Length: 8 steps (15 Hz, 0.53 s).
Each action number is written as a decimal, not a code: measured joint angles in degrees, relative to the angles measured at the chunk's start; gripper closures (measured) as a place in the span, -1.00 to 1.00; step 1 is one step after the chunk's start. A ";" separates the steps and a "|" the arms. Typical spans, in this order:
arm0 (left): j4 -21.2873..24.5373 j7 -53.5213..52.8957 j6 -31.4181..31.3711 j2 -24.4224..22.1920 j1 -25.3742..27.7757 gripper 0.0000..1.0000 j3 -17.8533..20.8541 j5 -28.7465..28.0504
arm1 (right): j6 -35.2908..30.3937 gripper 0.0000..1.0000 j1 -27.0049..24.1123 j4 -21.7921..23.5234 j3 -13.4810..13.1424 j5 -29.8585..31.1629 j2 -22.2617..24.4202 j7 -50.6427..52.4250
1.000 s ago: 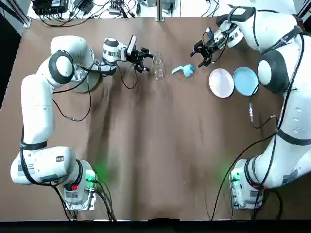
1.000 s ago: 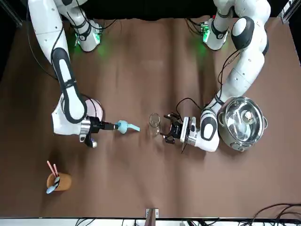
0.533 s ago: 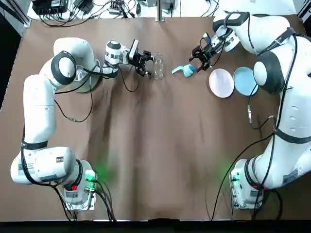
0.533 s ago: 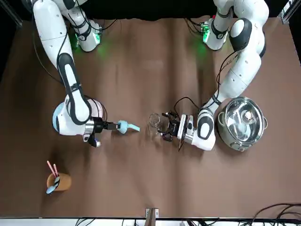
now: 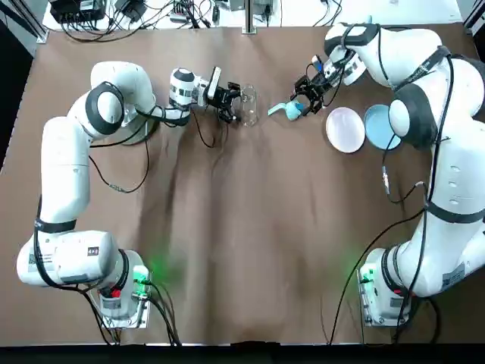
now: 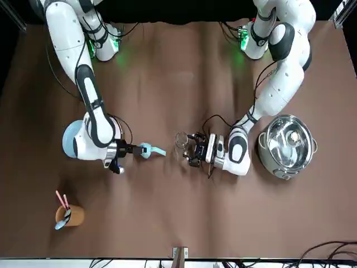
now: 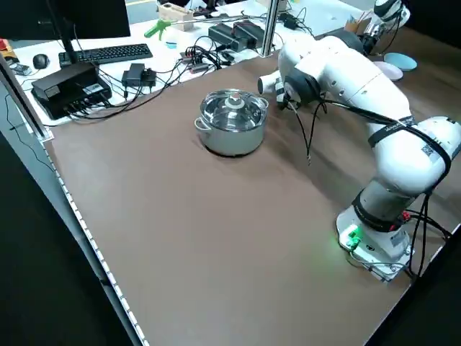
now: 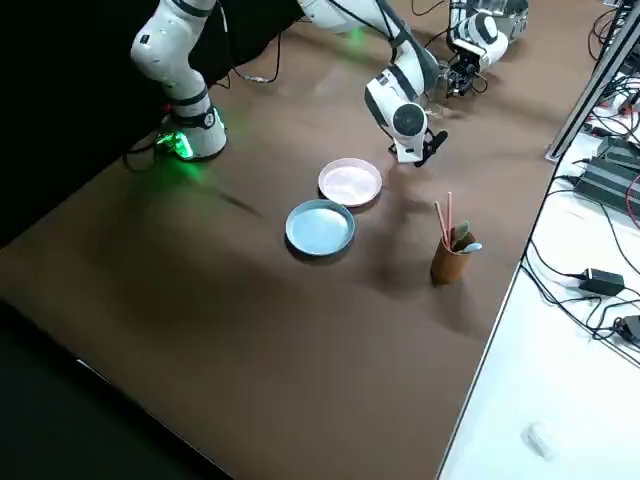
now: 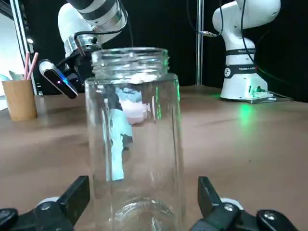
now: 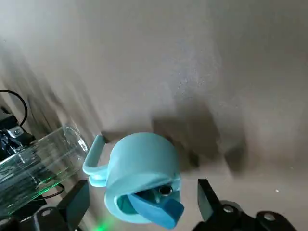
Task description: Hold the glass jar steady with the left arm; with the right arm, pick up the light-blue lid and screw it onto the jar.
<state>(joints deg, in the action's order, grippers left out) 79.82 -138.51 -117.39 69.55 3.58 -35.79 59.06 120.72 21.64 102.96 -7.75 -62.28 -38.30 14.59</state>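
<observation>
The clear glass jar (image 5: 248,104) stands upright and uncapped at the far middle of the table, also seen in the front view (image 6: 181,142). My left gripper (image 5: 236,101) is open, and in the left wrist view the jar (image 9: 132,139) stands between its fingers (image 9: 78,195), with a gap on each side. The light-blue lid (image 5: 287,111), with a curved strap, lies on the table to the jar's right. My right gripper (image 5: 306,94) is open just beyond it. In the right wrist view the lid (image 10: 142,180) sits between the fingers (image 10: 208,197), untouched.
A pink plate (image 5: 345,129) and a blue plate (image 5: 383,125) lie right of the lid. A lidded steel pot (image 6: 287,146) stands to the left of my left wrist. A brown cup with utensils (image 6: 70,214) stands near the far right corner. Cables run along the far edge.
My left gripper has slid right until its fingers flank the jar. My right gripper has moved left and down towards the lid. The jar has shifted slightly right and towards the near side; the lid has not moved.
</observation>
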 joint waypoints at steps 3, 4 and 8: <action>-0.46 0.00 -1.69 0.72 -0.74 -0.99 0.01 1.36 | 0.12 -0.95 0.55 -0.05 0.00 -0.99 -0.25 0.07; -0.53 0.00 -2.09 1.11 -1.01 -0.99 0.01 1.62 | 0.17 -0.91 0.89 -0.09 0.00 -1.29 -0.33 0.09; -0.77 -1.28 -2.63 2.65 -1.41 -0.99 0.02 4.25 | 0.79 -0.61 1.55 -0.33 -0.03 -1.64 -0.72 0.10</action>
<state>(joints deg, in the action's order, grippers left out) 79.04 -139.78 -120.02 72.21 2.16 -35.77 63.31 121.52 23.18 102.63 -7.78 -63.92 -39.03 14.69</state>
